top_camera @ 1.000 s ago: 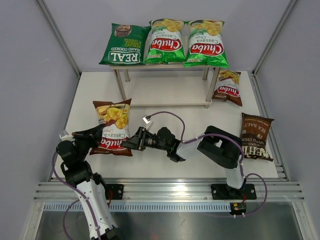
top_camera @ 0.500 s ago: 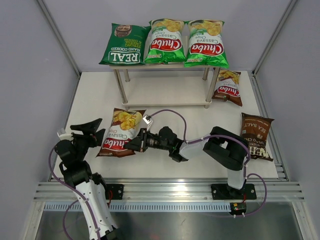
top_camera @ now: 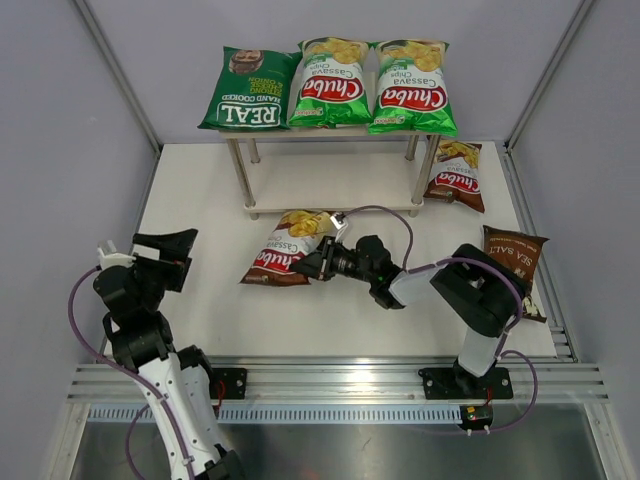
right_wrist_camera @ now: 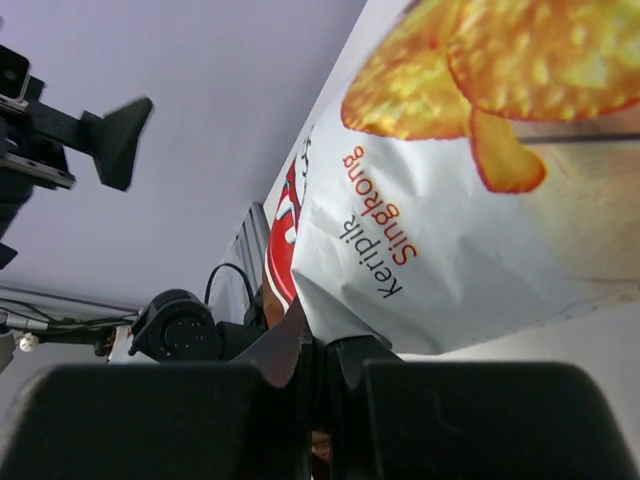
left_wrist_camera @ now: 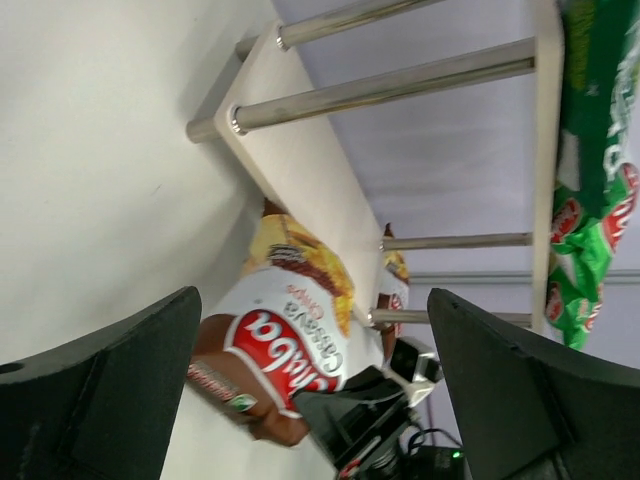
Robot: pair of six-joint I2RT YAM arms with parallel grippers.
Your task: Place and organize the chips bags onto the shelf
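My right gripper (top_camera: pixel 318 262) is shut on the right edge of a brown-red Chuba bag (top_camera: pixel 290 248), which it holds up above the table just in front of the shelf's lower board (top_camera: pixel 330 182). In the right wrist view the jaws (right_wrist_camera: pixel 325 350) pinch the bag's seam (right_wrist_camera: pixel 450 200). At the table's left, my left gripper (top_camera: pixel 165 256) stands wide open and empty, apart from the bag. Its wrist view shows the bag (left_wrist_camera: pixel 290 330) between its spread fingers (left_wrist_camera: pixel 100 400), farther off. A dark green REAL bag (top_camera: pixel 245 92) and two bright green Chuba bags (top_camera: pixel 330 85) (top_camera: pixel 412 88) lie on the top board.
A second brown-red Chuba bag (top_camera: pixel 458 175) lies by the shelf's right legs. A dark brown bag (top_camera: pixel 512 268) lies at the table's right edge, partly behind the right arm. Silver shelf legs (top_camera: pixel 241 172) stand at the corners. Grey walls enclose the table.
The left gripper opened, let go of the brown-red bag and drew back left. The right gripper shut on the bag and carried it right and toward the shelf.
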